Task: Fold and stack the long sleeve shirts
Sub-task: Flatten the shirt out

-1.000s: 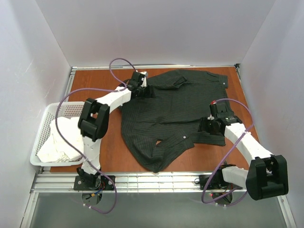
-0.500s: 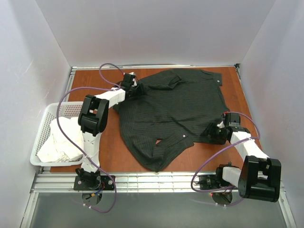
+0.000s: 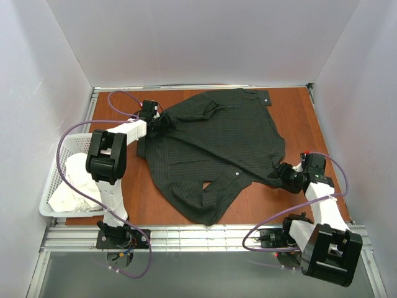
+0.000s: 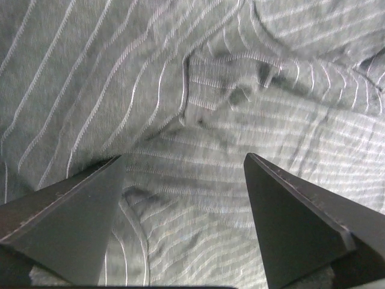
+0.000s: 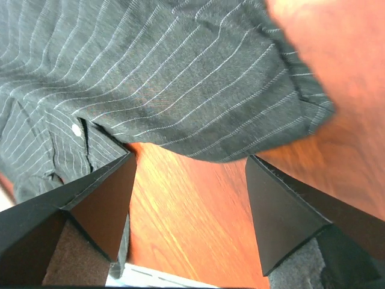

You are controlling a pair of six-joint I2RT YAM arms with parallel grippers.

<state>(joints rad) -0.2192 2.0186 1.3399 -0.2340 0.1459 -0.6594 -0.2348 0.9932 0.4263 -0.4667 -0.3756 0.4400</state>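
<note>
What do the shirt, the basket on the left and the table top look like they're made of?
Shirt: thin woven cloth, matte charcoal with fine pale pinstripes. It creases and drapes softly, so likely cotton or a blend.
Basket: white moulded plastic, judging by its perforated walls.
Table top: reddish-brown wood grain with a slight sheen. Wood or laminate, can't tell.

No writing, label, brand, number or sign can be read in any view. The shirt [image 3: 217, 146] carries only fine pale pinstripes, plus a small plain button [image 3: 238, 176] near the lower middle of the overhead frame. Nothing else bears legible marks.
</note>
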